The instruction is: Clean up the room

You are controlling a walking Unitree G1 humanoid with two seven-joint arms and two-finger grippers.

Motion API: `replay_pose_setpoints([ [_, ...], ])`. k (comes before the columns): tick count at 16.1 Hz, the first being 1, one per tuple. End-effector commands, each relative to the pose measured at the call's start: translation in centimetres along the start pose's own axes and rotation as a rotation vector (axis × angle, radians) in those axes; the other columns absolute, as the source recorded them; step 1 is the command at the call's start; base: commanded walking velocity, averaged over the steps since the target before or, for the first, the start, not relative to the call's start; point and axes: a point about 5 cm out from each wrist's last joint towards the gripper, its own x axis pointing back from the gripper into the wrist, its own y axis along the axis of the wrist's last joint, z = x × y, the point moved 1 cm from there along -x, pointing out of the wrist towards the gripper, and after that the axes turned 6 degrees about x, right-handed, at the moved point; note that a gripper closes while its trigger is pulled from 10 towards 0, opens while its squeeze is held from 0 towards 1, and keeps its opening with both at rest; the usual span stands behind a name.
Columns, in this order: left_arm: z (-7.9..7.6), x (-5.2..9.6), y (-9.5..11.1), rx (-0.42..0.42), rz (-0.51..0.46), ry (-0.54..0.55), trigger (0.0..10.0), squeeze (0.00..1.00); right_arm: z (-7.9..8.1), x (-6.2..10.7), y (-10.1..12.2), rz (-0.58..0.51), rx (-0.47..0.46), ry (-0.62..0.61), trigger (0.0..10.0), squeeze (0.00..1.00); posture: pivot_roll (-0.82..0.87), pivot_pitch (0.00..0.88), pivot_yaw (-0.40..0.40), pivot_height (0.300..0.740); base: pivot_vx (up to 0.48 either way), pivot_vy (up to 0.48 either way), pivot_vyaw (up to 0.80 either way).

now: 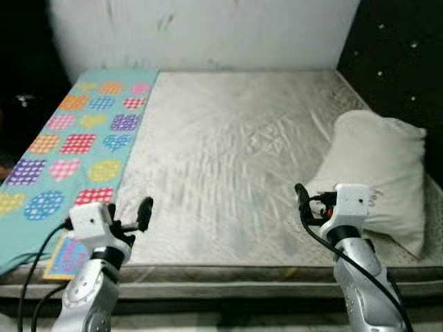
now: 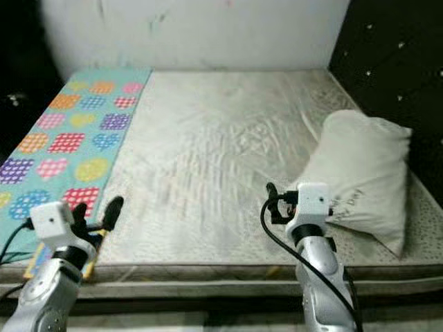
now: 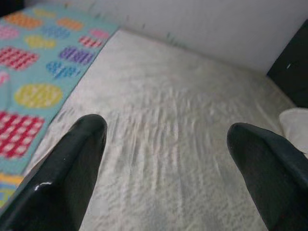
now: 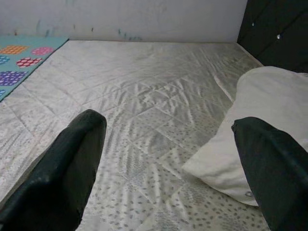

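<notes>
Before the robot lies a bed (image 1: 228, 180) with a bare, pale quilted mattress, its surface faintly patterned and lightly creased. Along the bed's left side runs a turquoise blanket (image 1: 76, 138) printed with coloured checked hearts and circles; it lies flat, reaching from the head wall (image 1: 208, 31) to the near edge, where it drapes slightly over the mattress corner. On the right side rests a white pillow (image 1: 377, 173), plump and somewhat crumpled, tilted with its upper end toward the dark padded wall (image 1: 394, 55) on the right and its lower corner near the mattress's front edge.

The left gripper (image 1: 131, 214) is held above the near left part of the bed, just beside the blanket's inner edge; its jaws stand wide apart and hold nothing. The right gripper (image 1: 308, 200) is held above the near right part of the mattress, just beside the pillow's lower left edge; its jaws are likewise spread, empty, with the pillow lying partly between and beyond them in the right wrist view.
</notes>
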Motion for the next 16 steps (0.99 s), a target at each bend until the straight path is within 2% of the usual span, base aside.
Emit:
replay_pose_setpoints([
  [1, -0.49, 0.01, 0.31, -0.001, -0.013, -0.039, 10.0, 0.0, -0.26, 0.05, 0.04, 0.0, 0.003, -0.008, 10.0, 0.0, -0.19, 0.02, 0.036, 0.74, 0.0, 0.0, 0.0],
  [4, -1.15, 0.27, 0.39, 0.003, -0.017, -0.099, 10.0, 0.0, -0.3, 0.06, 0.07, -0.001, 0.006, -0.008, 10.0, 0.0, -0.19, 0.022, 0.034, 0.74, 0.0, 0.0, 0.0],
  [16, -1.16, 0.31, 0.29, -0.005, -0.007, -0.115, 10.0, 0.0, -0.3, 0.02, 0.04, -0.001, 0.015, -0.01, 10.0, 0.0, -0.19, 0.024, 0.036, 0.74, 0.293, 0.0, 0.0],
])
